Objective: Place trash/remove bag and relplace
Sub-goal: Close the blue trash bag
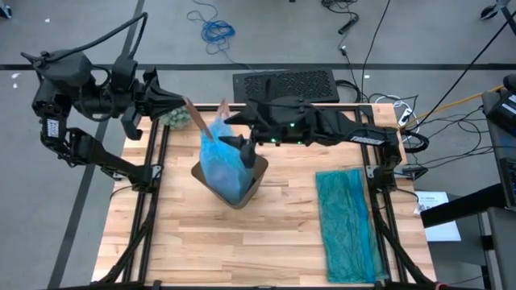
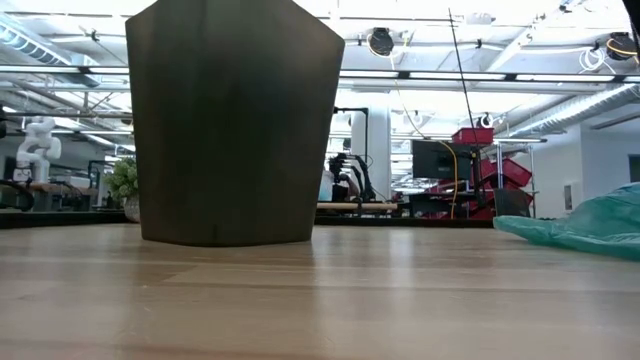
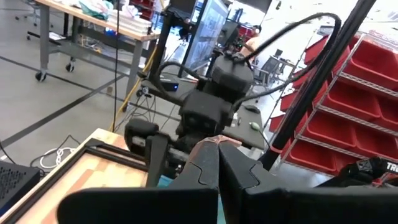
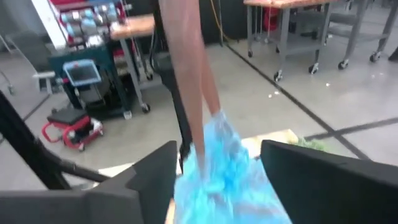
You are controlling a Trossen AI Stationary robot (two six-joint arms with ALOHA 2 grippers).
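Nearest the low camera stands a dark bin (image 2: 235, 120), its broad flat wall filling the view on the wooden table (image 2: 320, 300). From above, the bin (image 1: 256, 184) sits near the table's middle, and the bag (image 1: 221, 161) rises out of its mouth: thin, crinkly, translucent sky-blue plastic, bunched into a rumpled mass that narrows to a peak. Its long axis runs from the bin's mouth up toward the far-left of the table, the pointed end aimed at the left arm. A brownish strip (image 1: 196, 118) stands just beside that peak, slanting the same way. The right gripper (image 1: 248, 147) hangs over the bin's far rim; in its wrist view its two dark fingers (image 4: 152, 171) stand spread wide on either side of the blue plastic (image 4: 224, 168), not clamped on it. The left gripper (image 1: 179, 110) is pinched fully together at the table's far-left edge, and its wrist view shows a thin brownish edge at its tips (image 3: 217, 146). A darker teal-green bag (image 1: 348, 224) lies flat on the table's right side, well apart from the bin.
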